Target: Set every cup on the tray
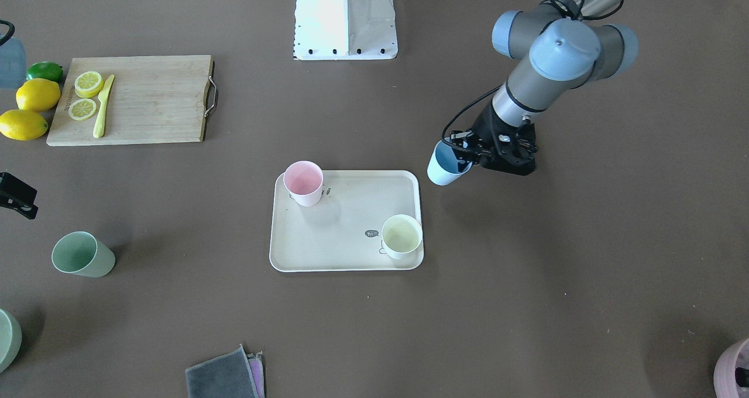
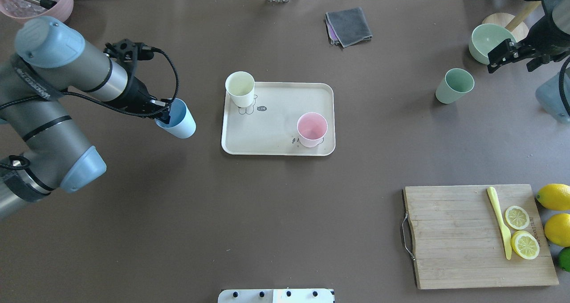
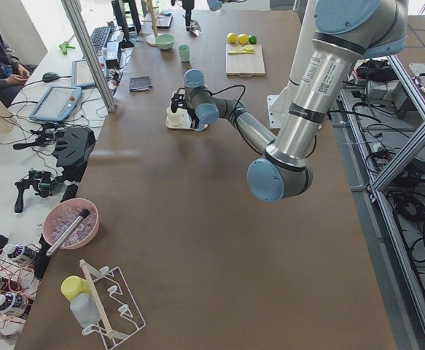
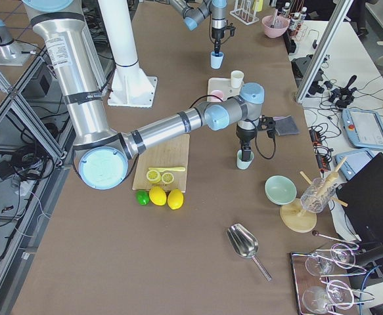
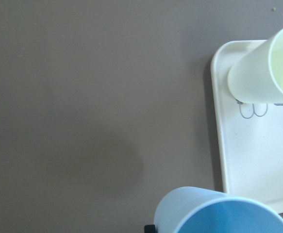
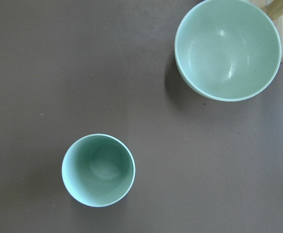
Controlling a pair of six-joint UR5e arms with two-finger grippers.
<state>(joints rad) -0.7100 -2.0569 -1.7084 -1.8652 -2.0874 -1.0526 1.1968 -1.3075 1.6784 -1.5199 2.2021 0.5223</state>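
Note:
The cream tray (image 2: 276, 129) lies mid-table. A pink cup (image 2: 311, 129) and a cream-yellow cup (image 2: 240, 89) stand upright on it at opposite corners. My left gripper (image 2: 167, 113) is shut on the rim of the light blue cup (image 2: 178, 120) and holds it tilted above the table, just beside the tray's short edge. The blue cup also shows in the left wrist view (image 5: 224, 213). The sage green cup (image 2: 454, 85) stands upright on the table far from the tray. My right gripper (image 2: 519, 58) hovers open near it. The right wrist view looks down into the green cup (image 6: 98, 170).
A green bowl (image 6: 227, 48) sits close to the green cup. A wooden cutting board (image 2: 476, 236) holds lemon slices and a yellow knife, with whole lemons (image 2: 554, 196) beside it. A grey cloth (image 2: 348, 26) lies at the far edge. A pink bowl (image 2: 35, 0) is in the far left corner.

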